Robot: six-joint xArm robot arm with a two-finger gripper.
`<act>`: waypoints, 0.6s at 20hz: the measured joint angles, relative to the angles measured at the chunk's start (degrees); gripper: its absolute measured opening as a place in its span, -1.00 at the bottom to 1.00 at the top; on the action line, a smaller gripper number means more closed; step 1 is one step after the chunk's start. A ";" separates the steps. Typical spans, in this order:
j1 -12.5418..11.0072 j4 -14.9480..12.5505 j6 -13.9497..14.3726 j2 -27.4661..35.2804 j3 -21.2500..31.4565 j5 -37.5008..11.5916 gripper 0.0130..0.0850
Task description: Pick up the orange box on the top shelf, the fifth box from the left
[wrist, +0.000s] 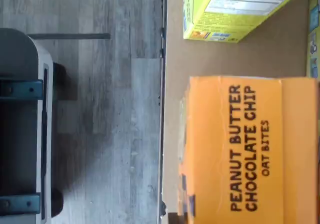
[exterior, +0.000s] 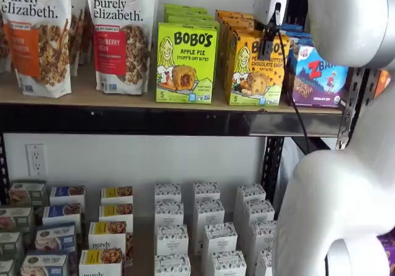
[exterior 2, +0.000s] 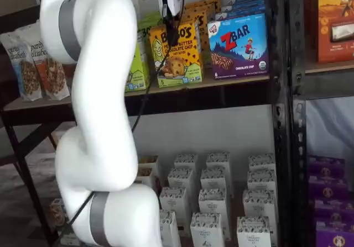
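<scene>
The orange box point(exterior: 253, 72) stands on the top shelf point(exterior: 185, 123) between a lime-green BOBO'S box and a blue-purple Zbar box. It shows in both shelf views, and its front also faces a shelf view point(exterior 2: 182, 64). The wrist view looks straight down on its top face point(wrist: 240, 149), which reads peanut butter chocolate chip oat bites. My gripper point(exterior 2: 172, 38) hangs just in front of the box's upper front, white body above and black fingers below, with a cable beside it. It also shows in a shelf view point(exterior: 271, 41). No gap between the fingers shows, and nothing is held.
The lime-green apple pie box point(exterior: 185, 63) and the Zbar box point(exterior: 321, 75) flank the orange box closely. Granola bags point(exterior: 120, 35) stand further left. Small white boxes point(exterior: 203, 226) fill the lower shelf. My white arm point(exterior 2: 99, 120) covers much of the shelf's front.
</scene>
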 joint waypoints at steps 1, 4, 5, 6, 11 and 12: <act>0.06 -0.07 0.05 0.08 -0.12 0.25 -0.11; 0.13 0.13 0.21 0.77 -1.18 1.88 -0.33; 0.15 0.20 0.24 0.77 -1.22 2.00 -0.33; 0.16 0.26 0.25 0.56 -0.93 1.68 -0.33; 0.17 0.28 0.28 0.30 -0.89 1.97 -0.33; 0.33 0.07 0.39 0.04 -0.68 2.06 -0.33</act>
